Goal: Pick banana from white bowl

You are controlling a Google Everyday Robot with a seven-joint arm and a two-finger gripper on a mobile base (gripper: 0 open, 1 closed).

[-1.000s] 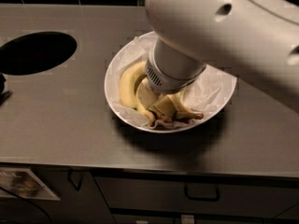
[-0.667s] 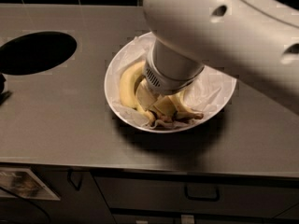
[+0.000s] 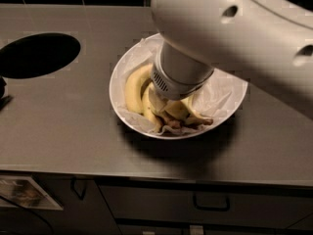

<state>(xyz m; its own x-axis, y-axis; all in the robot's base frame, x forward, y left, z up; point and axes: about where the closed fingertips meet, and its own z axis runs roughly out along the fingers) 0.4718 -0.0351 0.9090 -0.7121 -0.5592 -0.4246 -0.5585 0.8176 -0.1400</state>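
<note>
A large white bowl (image 3: 120, 72) lined with crumpled white paper sits on the grey steel counter (image 3: 63, 126). Several yellow bananas (image 3: 133, 88) lie in it, curved, with brown stem ends toward the front right. My gripper (image 3: 164, 106) reaches down into the bowl from the upper right, right over the bananas. The thick white arm (image 3: 230, 28) and its ribbed wrist (image 3: 168, 80) cover the gripper and the middle of the bowl, so what lies under the wrist is hidden.
A black oval hole (image 3: 38, 54) is cut into the counter at the left. A dark object (image 3: 3, 94) pokes in at the left edge. Cabinet drawers with handles (image 3: 210, 202) run below the counter's front edge. A dark tiled wall lies behind.
The arm has shifted slightly. The bananas and bowl stay in place.
</note>
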